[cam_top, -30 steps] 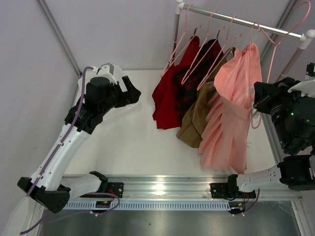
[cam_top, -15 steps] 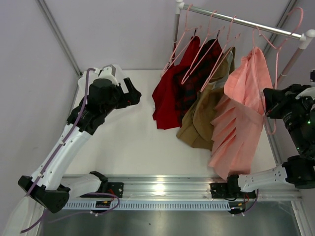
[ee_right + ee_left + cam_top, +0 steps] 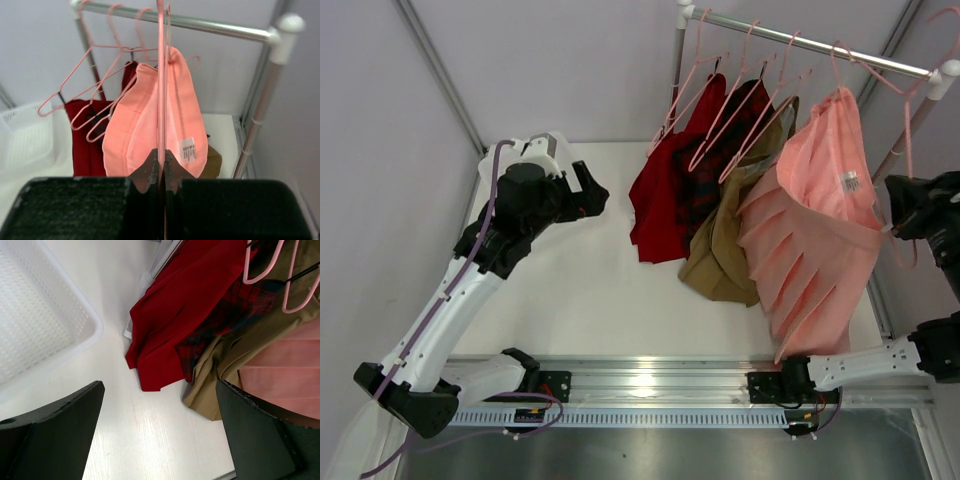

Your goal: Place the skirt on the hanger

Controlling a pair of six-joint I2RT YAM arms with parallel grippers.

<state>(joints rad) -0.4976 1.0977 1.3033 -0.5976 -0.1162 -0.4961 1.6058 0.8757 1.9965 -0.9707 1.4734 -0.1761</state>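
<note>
Late stage of hanging. The salmon-pink pleated cloth skirt is draped over the thin pale-pink wire hanger. Its waist is bunched high near the silver metal rail, and its pleats fan down and leftward above the white surface. It hangs just beside the tan-brown garment, and whether the two touch cannot be told. A small white label shows on the cloth.

The right hand is pressed together on one wire of the hanger and pinches it edge-on. The left hand is spread with nothing between its fingers, and it hovers well apart from the skirt, over the surface near the dark red garment and a white perforated plastic basket.

The draping step appears done. What is likely left is to settle the hook on the rail and let go. Whether the hook sits over the rail cannot be told here. The next move probably calls for checking that seat, then parting the fingers gently so the soft cloth does not slip off.
</note>
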